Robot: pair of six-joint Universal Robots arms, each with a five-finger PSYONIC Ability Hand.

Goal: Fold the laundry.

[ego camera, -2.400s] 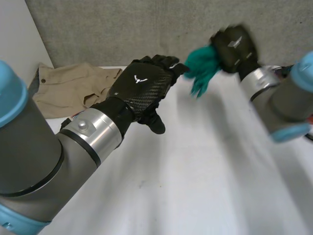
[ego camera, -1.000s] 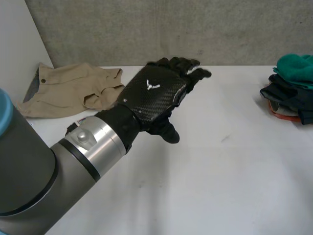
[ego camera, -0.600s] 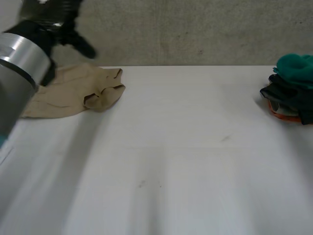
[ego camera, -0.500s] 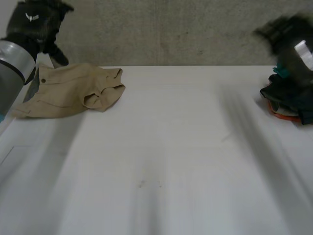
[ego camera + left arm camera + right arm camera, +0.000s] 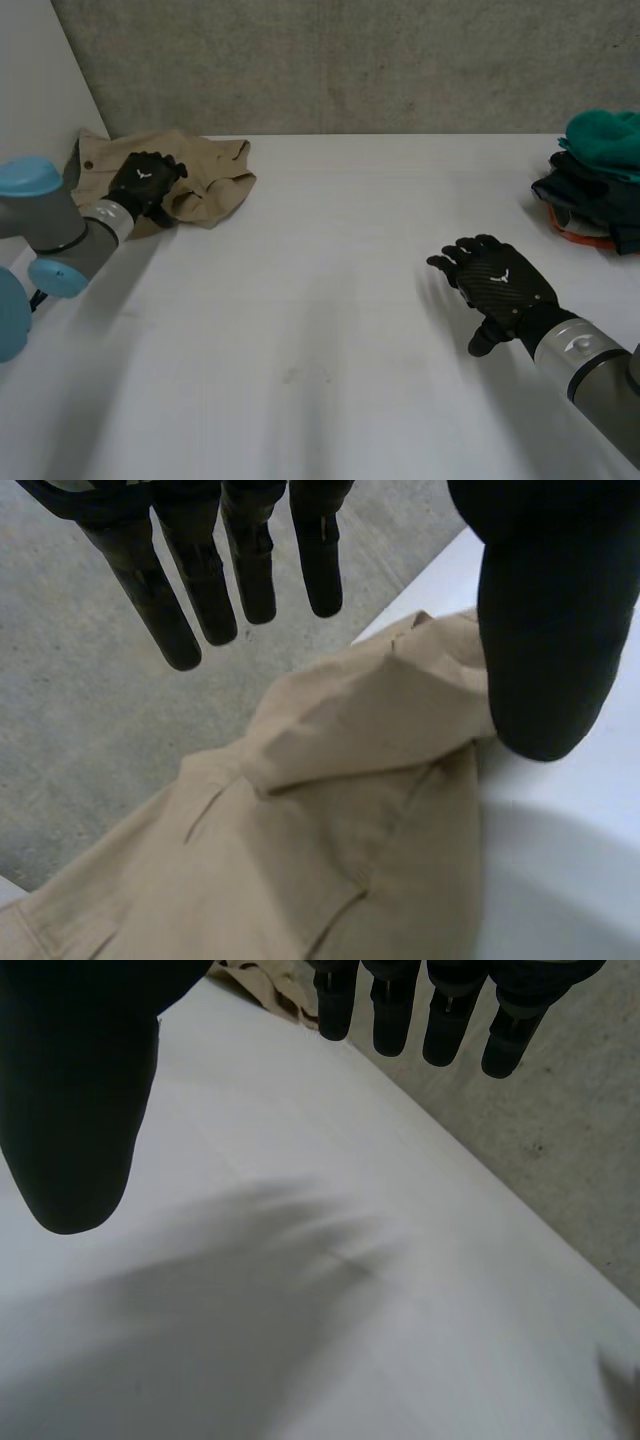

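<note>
A crumpled beige garment [image 5: 195,170] lies at the far left of the white table [image 5: 330,300], against the wall. My left hand [image 5: 143,185] hovers over its near edge, open, with straight fingers [image 5: 200,580] and thumb [image 5: 545,630] apart above the cloth [image 5: 330,820] and nothing held. My right hand [image 5: 495,285] is low over bare table at the right front, open, its fingers [image 5: 430,1000] spread and empty. The beige garment [image 5: 262,982] peeks in beyond its fingertips.
A pile of folded clothes [image 5: 598,180], teal on top over dark and orange pieces, sits at the far right edge. A grey wall [image 5: 350,60] runs along the back. A white panel [image 5: 35,90] stands at the far left.
My left hand has come down from high at the left onto the beige garment. My right hand has swung from the pile at the right down to the table's right front.
</note>
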